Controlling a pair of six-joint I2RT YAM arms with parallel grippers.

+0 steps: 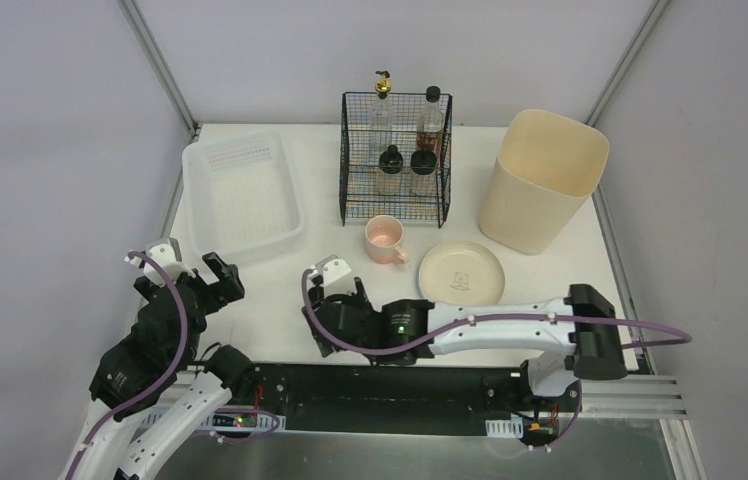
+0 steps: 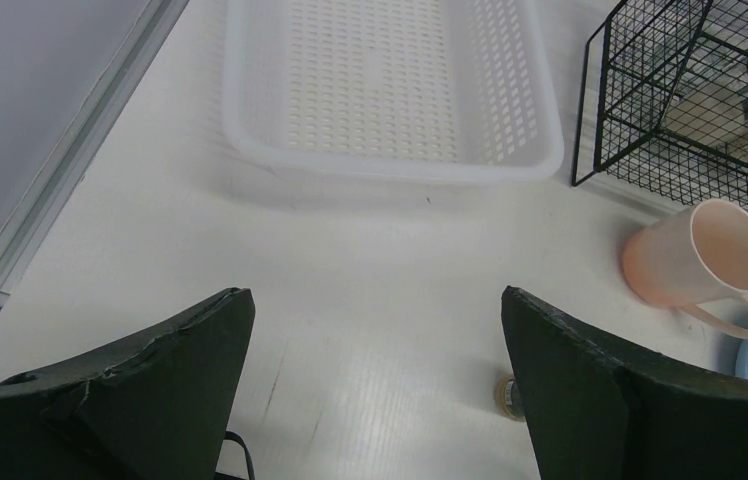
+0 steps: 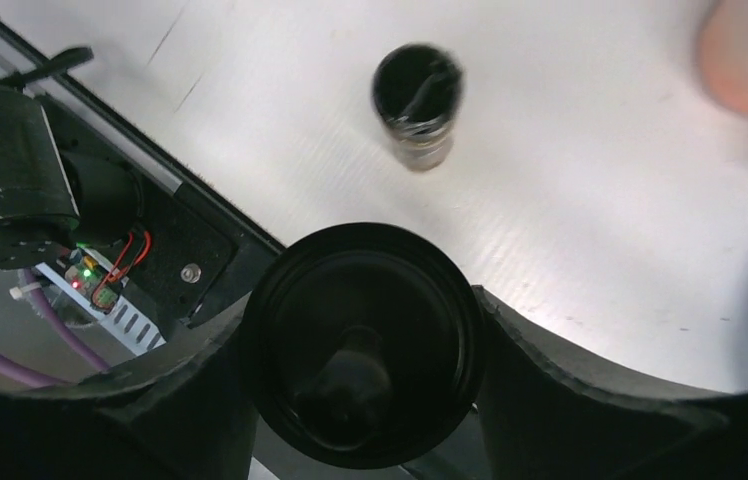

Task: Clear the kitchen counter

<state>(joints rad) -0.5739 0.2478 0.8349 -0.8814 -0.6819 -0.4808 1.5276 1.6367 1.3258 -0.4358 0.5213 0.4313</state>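
The kitchen counter is a white tabletop. My right gripper is shut on a round black-capped bottle, held over the counter's near edge; in the top view this gripper is left of centre. A small bottle with a black cap stands on the counter beyond it, and shows partly behind the right finger in the left wrist view. A pink mug and a cream plate sit mid-counter. My left gripper is open and empty above the near left counter.
A translucent white tray sits at the back left. A black wire rack holding several bottles stands at the back centre. A tall cream bin stands at the back right. Grey walls with metal posts close the sides.
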